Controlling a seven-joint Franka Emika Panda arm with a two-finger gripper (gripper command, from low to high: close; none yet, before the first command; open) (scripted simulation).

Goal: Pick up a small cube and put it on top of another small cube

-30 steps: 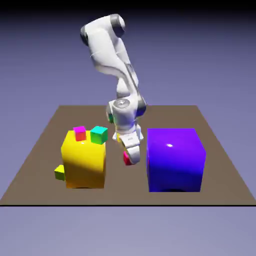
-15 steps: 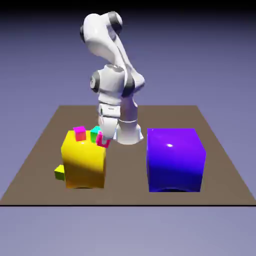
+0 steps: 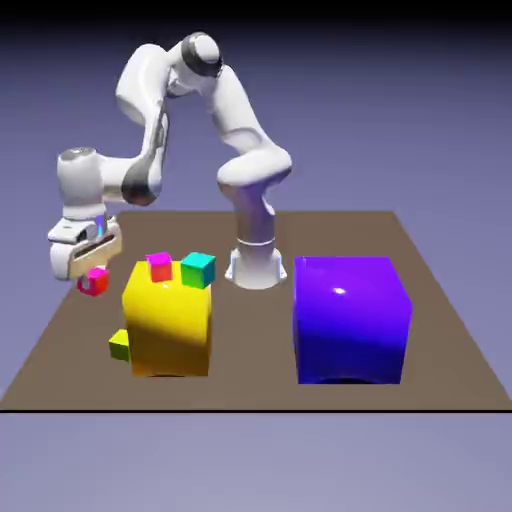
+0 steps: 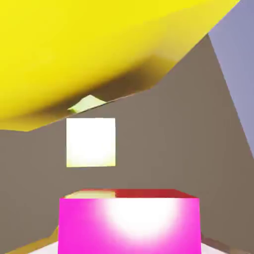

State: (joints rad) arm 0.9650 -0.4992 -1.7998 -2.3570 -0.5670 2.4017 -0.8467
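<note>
Gripper (image 3: 92,281) grasps the small cube (image 4: 129,223), lifted beside the yellow cube (image 3: 168,320); pickup done, stacking on another small cube remains.

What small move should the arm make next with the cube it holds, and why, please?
Probably shift the tool toward the yellow-green cube, then lower. The tool holds the magenta cube above the table, beside the big yellow cube. In the hand view the yellow-green cube sits ahead but left of centre, so it isn't lined up yet.
</note>
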